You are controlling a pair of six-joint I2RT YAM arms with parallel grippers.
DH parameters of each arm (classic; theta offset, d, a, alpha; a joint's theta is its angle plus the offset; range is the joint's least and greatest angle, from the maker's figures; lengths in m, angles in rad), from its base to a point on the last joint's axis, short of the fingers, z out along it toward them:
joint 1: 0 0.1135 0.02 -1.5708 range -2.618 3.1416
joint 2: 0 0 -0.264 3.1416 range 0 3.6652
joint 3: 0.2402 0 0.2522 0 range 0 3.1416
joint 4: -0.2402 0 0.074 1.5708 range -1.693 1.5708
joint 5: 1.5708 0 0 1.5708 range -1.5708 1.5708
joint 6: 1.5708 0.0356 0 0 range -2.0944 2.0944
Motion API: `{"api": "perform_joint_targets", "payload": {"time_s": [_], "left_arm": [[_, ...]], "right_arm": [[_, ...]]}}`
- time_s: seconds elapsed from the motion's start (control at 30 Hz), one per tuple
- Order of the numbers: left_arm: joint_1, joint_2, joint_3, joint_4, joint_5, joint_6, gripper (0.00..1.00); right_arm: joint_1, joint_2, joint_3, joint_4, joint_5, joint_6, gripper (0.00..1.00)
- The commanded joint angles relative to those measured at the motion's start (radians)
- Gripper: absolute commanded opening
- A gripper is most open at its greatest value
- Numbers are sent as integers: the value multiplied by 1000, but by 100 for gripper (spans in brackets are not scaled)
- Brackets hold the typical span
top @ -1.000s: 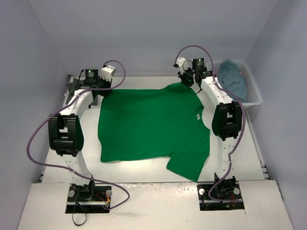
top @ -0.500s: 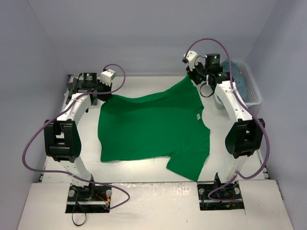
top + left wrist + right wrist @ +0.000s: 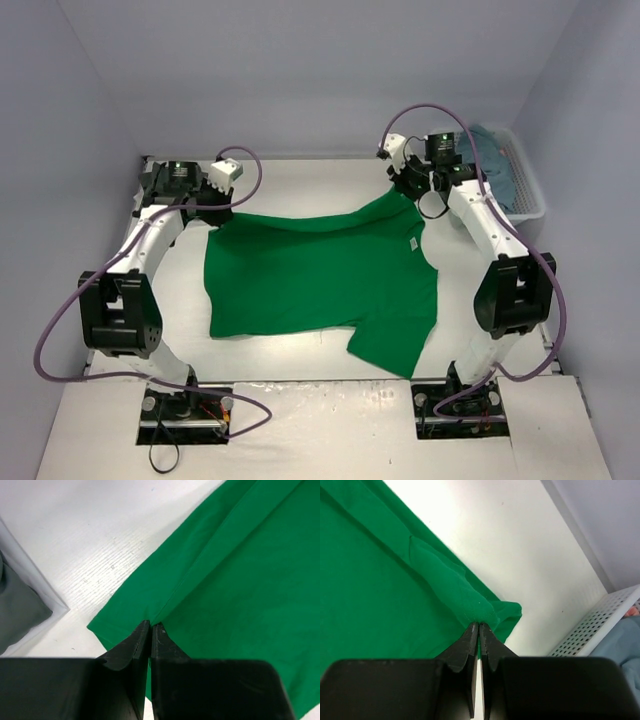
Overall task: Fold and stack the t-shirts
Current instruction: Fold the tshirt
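Note:
A bright green t-shirt (image 3: 320,275) lies spread on the white table (image 3: 300,185). My left gripper (image 3: 205,208) is shut on its far left corner; in the left wrist view the cloth (image 3: 225,570) is pinched at the gripper (image 3: 151,625). My right gripper (image 3: 412,190) is shut on the shirt's far right corner, where a fold of the cloth (image 3: 445,580) is bunched at the gripper (image 3: 478,624). A teal-blue shirt (image 3: 492,160) lies in the white mesh basket (image 3: 532,190) at the far right. A dark grey-green cloth (image 3: 17,612) shows at the left wrist view's edge.
The basket's perforated wall (image 3: 600,630) is close beside my right gripper. Grey walls (image 3: 300,70) enclose the table at the back and sides. The arm bases stand at the near edge.
Both grippers have moved the shirt's far edge; the right arm swung outward to the right and the left arm outward to the left, leaving the edge slack between them.

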Motion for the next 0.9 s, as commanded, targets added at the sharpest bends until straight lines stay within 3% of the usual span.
{"api": "perform_joint_targets", "payload": {"time_s": [0.0,0.27,0.87], "left_arm": [[1,-73,-3,-27,43,49,0],[-25,-41,-63,-123,98,110,0],[-43,-56,-148,-158,16,159,0]], "right_arm": [[4,-98,-8,-18,-24,-38,0],[26,-181,-129,-81,1,-87,0],[93,-267,-406,-109,153,-156,0]]}}
